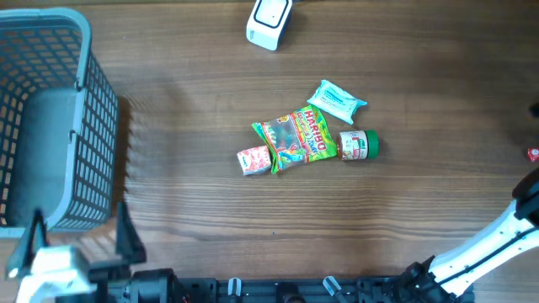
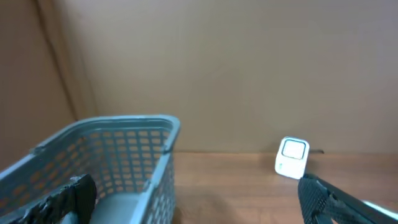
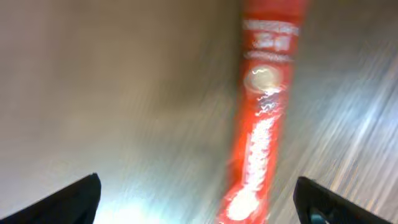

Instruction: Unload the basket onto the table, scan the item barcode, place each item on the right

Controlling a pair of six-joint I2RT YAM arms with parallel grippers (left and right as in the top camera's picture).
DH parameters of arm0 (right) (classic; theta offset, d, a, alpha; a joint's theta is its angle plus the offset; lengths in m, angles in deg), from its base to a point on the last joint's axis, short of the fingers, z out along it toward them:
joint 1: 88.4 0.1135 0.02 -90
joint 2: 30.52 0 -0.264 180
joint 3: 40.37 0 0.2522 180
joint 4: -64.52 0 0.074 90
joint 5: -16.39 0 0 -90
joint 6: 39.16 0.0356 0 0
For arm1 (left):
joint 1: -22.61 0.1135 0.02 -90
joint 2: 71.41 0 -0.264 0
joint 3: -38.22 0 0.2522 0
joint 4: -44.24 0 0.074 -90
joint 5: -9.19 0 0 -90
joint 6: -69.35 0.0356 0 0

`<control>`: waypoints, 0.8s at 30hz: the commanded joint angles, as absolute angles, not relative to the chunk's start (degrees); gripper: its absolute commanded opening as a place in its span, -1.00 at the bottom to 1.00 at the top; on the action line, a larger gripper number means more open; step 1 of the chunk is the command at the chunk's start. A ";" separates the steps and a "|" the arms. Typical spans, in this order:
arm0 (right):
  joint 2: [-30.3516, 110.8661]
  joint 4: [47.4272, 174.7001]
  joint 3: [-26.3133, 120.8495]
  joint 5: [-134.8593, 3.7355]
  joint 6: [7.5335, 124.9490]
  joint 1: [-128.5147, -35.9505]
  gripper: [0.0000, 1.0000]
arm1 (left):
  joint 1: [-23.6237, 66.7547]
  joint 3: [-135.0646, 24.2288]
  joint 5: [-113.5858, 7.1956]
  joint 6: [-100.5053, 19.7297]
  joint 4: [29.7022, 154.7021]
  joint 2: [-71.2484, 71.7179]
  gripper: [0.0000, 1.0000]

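brown wood-grain bench fills the overhead view — grain running left to right. behind it a plain tan wall, evenly lit; soft white glare on the wood.

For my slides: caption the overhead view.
Haribo bag, green-capped jar, wipes pack, pink packet at centre; basket left, scanner top.
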State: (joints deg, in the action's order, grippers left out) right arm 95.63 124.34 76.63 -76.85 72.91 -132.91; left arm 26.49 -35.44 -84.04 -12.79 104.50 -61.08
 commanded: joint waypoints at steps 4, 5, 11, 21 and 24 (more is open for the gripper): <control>73.25 130.86 80.06 -56.57 75.49 -130.09 0.99 | 26.87 -23.46 -73.81 -8.84 96.41 -61.35 1.00; 69.53 133.63 80.04 -56.57 75.44 -127.77 1.00 | 26.87 -21.52 -71.86 -8.84 95.10 -61.35 1.00; 65.91 151.68 78.82 -57.70 71.49 -110.90 0.99 | 26.87 -6.39 -70.18 -16.95 79.91 -61.35 1.00; 66.58 157.98 72.00 -62.14 60.25 -88.76 1.00 | 26.87 8.49 -70.16 -24.55 76.54 -61.33 1.00; 66.67 154.77 64.33 -62.10 61.54 -86.11 0.99 | 26.87 8.49 -70.16 -24.53 78.88 -61.33 1.00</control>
